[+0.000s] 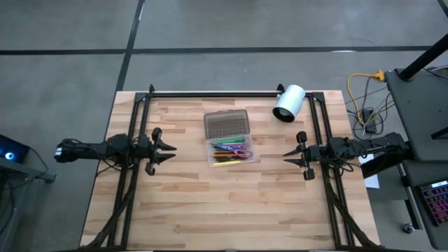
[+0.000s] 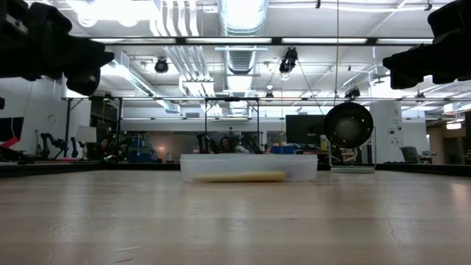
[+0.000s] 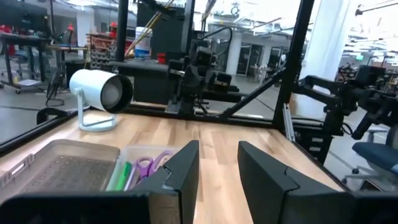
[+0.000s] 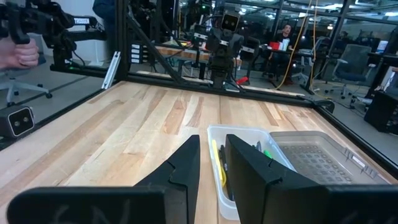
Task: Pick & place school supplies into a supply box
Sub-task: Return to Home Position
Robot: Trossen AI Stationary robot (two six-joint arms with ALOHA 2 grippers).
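The left gripper [image 1: 170,152] hangs over the table [image 1: 210,210] near one side rail and the right gripper [image 1: 288,157] near the opposite one. Each has its fingers spread apart with nothing between them. A wide strip of bare wood lies ahead of each pair of fingertips before the single supply box [image 2: 243,163], which sits midway between the two grippers and touches neither. Its one grey textured lid [image 1: 227,124] lies folded open flat on the side toward the back rail [image 1: 217,93]. In the clear tray lie one pair of purple scissors [image 3: 146,167], a green pen [image 3: 122,176], a yellow one [image 4: 216,163] and a few more thin pens, too closely packed to count. One white cylinder [image 1: 289,103] stands near the back corner, beyond the right gripper's fingers and apart from the box. The near half of the table is open wood to its edge.
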